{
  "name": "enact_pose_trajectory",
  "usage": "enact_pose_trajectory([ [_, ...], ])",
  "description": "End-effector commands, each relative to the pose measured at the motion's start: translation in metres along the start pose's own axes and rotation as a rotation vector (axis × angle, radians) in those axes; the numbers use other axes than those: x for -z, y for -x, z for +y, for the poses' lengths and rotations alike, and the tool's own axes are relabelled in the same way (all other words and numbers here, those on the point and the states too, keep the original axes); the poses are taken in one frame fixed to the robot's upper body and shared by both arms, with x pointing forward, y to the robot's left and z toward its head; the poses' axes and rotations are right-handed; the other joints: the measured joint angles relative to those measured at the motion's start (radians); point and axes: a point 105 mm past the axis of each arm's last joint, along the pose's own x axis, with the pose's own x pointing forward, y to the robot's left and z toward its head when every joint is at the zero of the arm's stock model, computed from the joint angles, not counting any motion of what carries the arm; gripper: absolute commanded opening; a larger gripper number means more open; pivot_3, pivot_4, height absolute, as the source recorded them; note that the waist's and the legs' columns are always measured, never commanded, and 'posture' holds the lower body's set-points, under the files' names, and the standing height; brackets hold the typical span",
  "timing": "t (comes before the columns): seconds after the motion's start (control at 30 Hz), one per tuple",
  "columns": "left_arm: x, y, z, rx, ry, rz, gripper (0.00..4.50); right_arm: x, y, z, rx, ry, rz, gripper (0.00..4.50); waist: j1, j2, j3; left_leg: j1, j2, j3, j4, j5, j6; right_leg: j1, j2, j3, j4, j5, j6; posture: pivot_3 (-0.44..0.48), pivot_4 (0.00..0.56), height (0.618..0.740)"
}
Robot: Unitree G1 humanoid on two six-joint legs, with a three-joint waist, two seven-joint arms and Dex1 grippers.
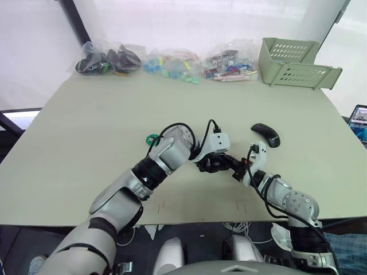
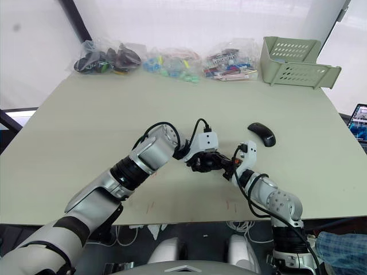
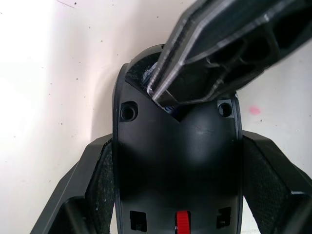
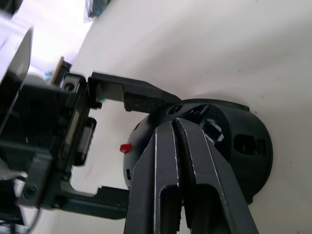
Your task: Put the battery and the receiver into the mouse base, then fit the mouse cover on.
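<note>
Left tool (image 3: 178,195) clamps mouse base (image 3: 175,161); right tool (image 4: 176,127) closed, tips inside compartment; head view adds mouse cover (image 1: 266,134).

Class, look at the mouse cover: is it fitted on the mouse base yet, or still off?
Off. The mouse cover lies alone on the table, apart from the mouse base, which the left gripper holds, compartment exposed.

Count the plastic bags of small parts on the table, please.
3, in a row along the table's far edge: one at the left, one in the middle, one beside the green basket. Others may be hidden.
</note>
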Motion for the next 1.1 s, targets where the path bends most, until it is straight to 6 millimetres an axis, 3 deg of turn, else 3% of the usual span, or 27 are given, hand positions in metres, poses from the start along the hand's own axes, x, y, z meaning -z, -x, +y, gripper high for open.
enact_pose_trajectory([
  [0.03, 0.001, -0.007, -0.008, 0.031, -0.01, 0.008, 2.96, 0.109, 0.028, -0.083, 0.368, 0.03, 0.379, 0.08, -0.003, 0.001, 0.001, -0.003, 0.0, 0.0, 0.0, 0.0, 0.0, 0.0, 0.0, 0.0, -0.001, 0.0, 0.0, 0.0, 0.15, 0.74],
  [0.3, -0.001, -0.006, -0.009, 0.036, -0.011, 0.004, 2.96, 0.137, 0.042, -0.105, 0.442, 0.002, 0.479, 0.08, 0.001, 0.006, 0.003, 0.003, 0.001, -0.002, -0.002, 0.0, 0.0, 0.0, 0.0, -0.004, -0.001, -0.001, 0.002, 0.0, 0.15, 0.74],
  [0.4, 0.0, -0.006, -0.009, 0.038, -0.013, 0.004, 2.96, 0.133, 0.043, -0.106, 0.417, 0.103, 0.5, 0.08, 0.002, 0.006, 0.002, 0.002, 0.001, -0.002, -0.003, 0.0, 0.0, 0.001, -0.001, -0.004, -0.001, -0.001, 0.002, 0.0, 0.15, 0.74],
  [0.43, 0.0, -0.006, -0.009, 0.039, -0.014, 0.004, 2.96, 0.122, 0.041, -0.104, 0.392, 0.15, 0.461, 0.08, 0.003, 0.006, 0.003, 0.002, 0.0, -0.002, -0.003, 0.0, 0.0, 0.001, -0.001, -0.004, -0.002, -0.001, 0.002, 0.0, 0.15, 0.74],
  [0.57, 0.0, -0.007, -0.009, 0.042, -0.016, 0.004, 2.96, 0.036, 0.028, -0.063, 0.15, 0.32, 0.126, 0.08, 0.016, 0.012, 0.01, 0.003, 0.0, -0.002, -0.003, 0.0, 0.0, -0.001, -0.005, -0.009, -0.002, -0.001, 0.002, 0.0, 0.15, 0.74],
  [0.73, 0.001, -0.007, -0.009, 0.043, -0.018, 0.004, 2.96, -0.019, 0.041, -0.029, 0.023, 0.45, -0.03, 0.08, 0.046, 0.021, 0.029, -0.002, -0.004, -0.003, -0.002, 0.0, -0.001, -0.002, -0.008, -0.017, -0.002, 0.005, 0.009, 0.0, 0.15, 0.74],
  [0.83, 0.0, -0.007, -0.01, 0.046, -0.021, 0.001, 2.96, -0.053, 0.058, -0.005, -0.043, 0.526, -0.127, 0.08, 0.06, 0.025, 0.047, -0.033, -0.011, -0.009, 0.014, 0.003, 0.005, -0.02, -0.001, -0.027, -0.001, 0.01, 0.008, 0.0, 0.15, 0.74],
  [0.97, 0.001, -0.007, -0.01, 0.047, -0.025, -0.001, 2.96, -0.082, 0.087, 0.033, -0.14, 0.72, -0.235, 0.08, 0.062, 0.029, 0.062, -0.037, -0.012, -0.01, 0.021, 0.002, 0.005, -0.02, 0.0, -0.028, -0.001, 0.012, 0.013, 0.0, 0.15, 0.74],
  [1.1, 0.002, -0.006, -0.01, 0.047, -0.032, -0.004, 2.96, -0.089, 0.11, 0.042, -0.155, 0.841, -0.214, 0.08, 0.062, 0.022, 0.068, -0.038, -0.016, -0.012, 0.023, 0.002, 0.005, -0.02, 0.002, -0.028, -0.001, 0.013, 0.023, 0.0, 0.15, 0.74],
])
